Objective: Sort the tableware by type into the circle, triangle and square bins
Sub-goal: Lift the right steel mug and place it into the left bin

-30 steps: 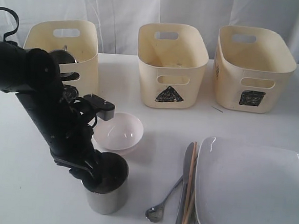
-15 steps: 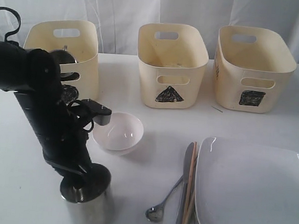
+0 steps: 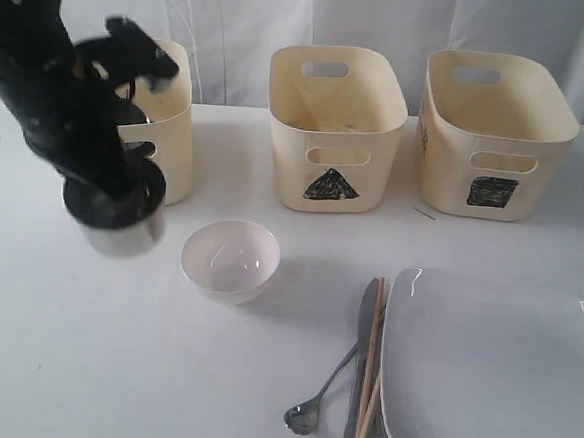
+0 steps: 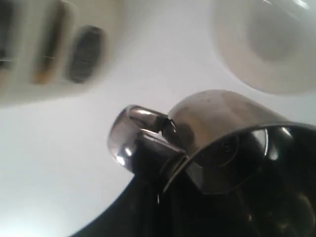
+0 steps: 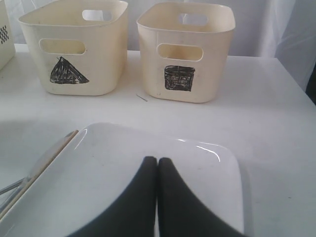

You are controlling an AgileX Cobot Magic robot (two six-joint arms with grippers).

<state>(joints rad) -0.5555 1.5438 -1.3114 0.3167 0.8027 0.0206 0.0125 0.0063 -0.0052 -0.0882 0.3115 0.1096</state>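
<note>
Steel mug [image 3: 119, 229] hangs clear of the table [image 3: 21, 361], pinched at its rim by the left gripper [image 3: 113, 192]. One finger sits inside the wall and one outside, right next to the handle [image 4: 136, 140]. The mug tilts slightly in the grip.

Step in hand (judged): carry the mug to its bin and release it.

1. Target. The left bin [image 3: 173, 131] stands just beyond the gripper and slightly above the mug. Its mark is a dark round patch. The other two bins show a triangle [image 3: 335, 132] and a square [image 3: 498, 133], so this one is taken to be the circle bin.
2. Clearance. Raise the mug until its base is above the near wall of the bin before moving forward. At the present height the base would strike that wall.
3. Side hazard. The white bowl [image 3: 231, 258] lies below and to one side of the gripper, near but not touching. Do not swing towards it.
4. Grip. A rim pinch on smooth steel may slip or pivot. Move slowly and hold the clamp firm.
5. Release. Lower the mug well inside the bin, then spread the fingers. Something dark shows in the bin, and it cannot be identified.

The right gripper [image 5: 157, 165] has its fingers pressed together and holds nothing. It hovers over the plate [image 5: 148, 173], well apart from this work.
</note>
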